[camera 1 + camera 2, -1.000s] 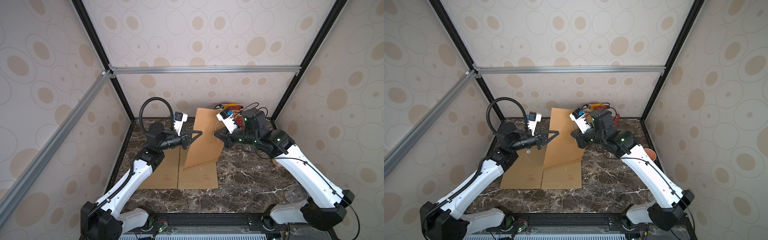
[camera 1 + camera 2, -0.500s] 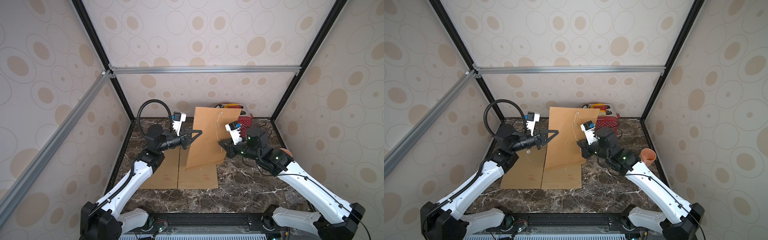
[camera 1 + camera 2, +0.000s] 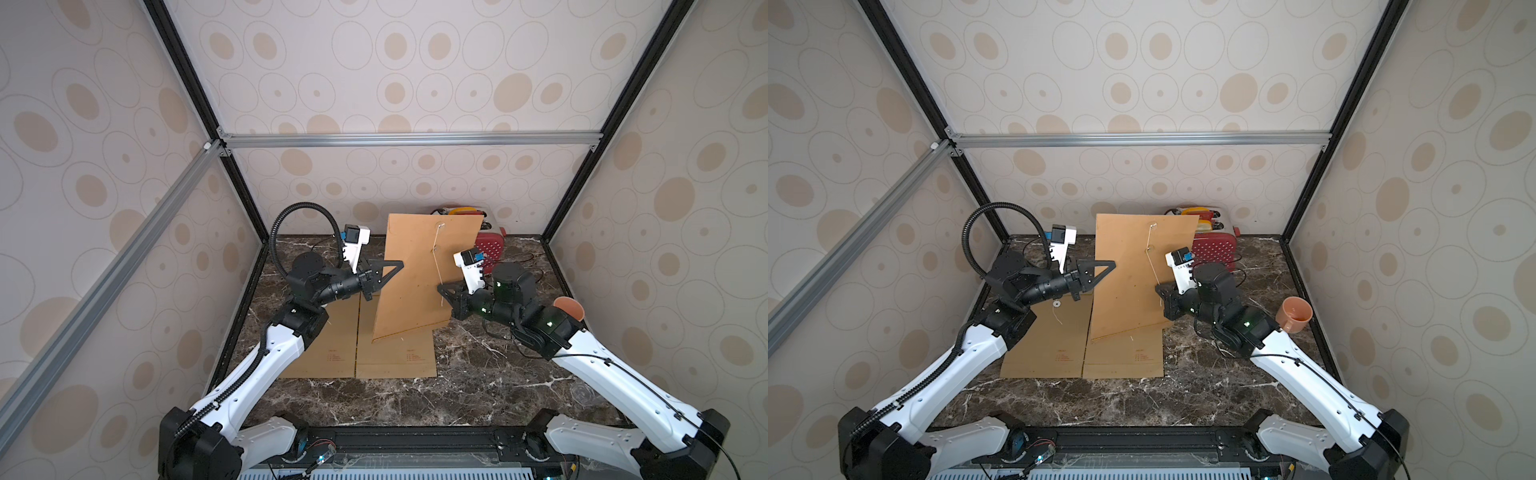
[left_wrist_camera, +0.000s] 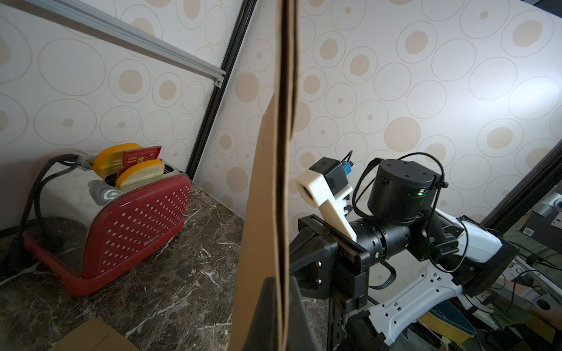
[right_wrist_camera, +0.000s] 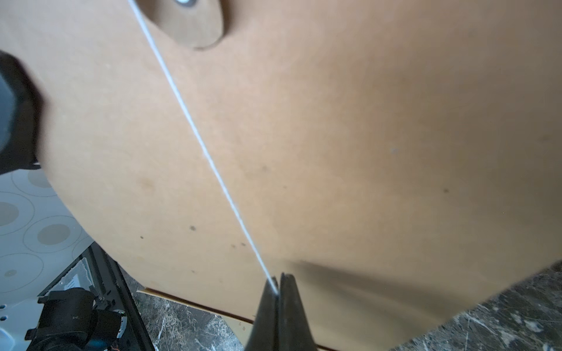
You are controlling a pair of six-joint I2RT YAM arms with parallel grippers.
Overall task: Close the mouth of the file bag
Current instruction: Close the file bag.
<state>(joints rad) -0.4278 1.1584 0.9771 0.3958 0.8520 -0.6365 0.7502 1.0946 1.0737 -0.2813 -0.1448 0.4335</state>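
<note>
brown paper file bag [image 3: 415, 282] stands raised on edge over the middle of the table [image 3: 478, 374] in both top views. its lower edge hangs above two spare bags [image 3: 332, 345] lying flat; contact with them cannot be confirmed. left claw [image 3: 397, 266] is clenched on the bag edge facing the left arm, judged to hold it steady as a fixed board. right claw [image 3: 441, 289] is clenched on the string [image 3: 435, 257], which runs taut up the face toward the top edge. judged purpose: winding it round the fastener to shut the mouth. toaster [image 3: 492, 247] sits behind the bag and cup [image 3: 569, 309] lies beside the right forearm. open room lies before the bag's face and toward the table front.

left wrist view: file bag [image 4: 282, 121] is seen edge-on, layers lying close, gripped between the left claw's jaws. right claw [image 4: 307, 243] stands just beyond the face. toaster [image 4: 121, 218] is well apart.

right wrist view: string [image 5: 206, 155] is pinched at the tips of the right claw [image 5: 279, 282], straight and tight to a round disc [image 5: 197, 24]. risk judged: a hard pull could drag the bag from the left grip.
</note>
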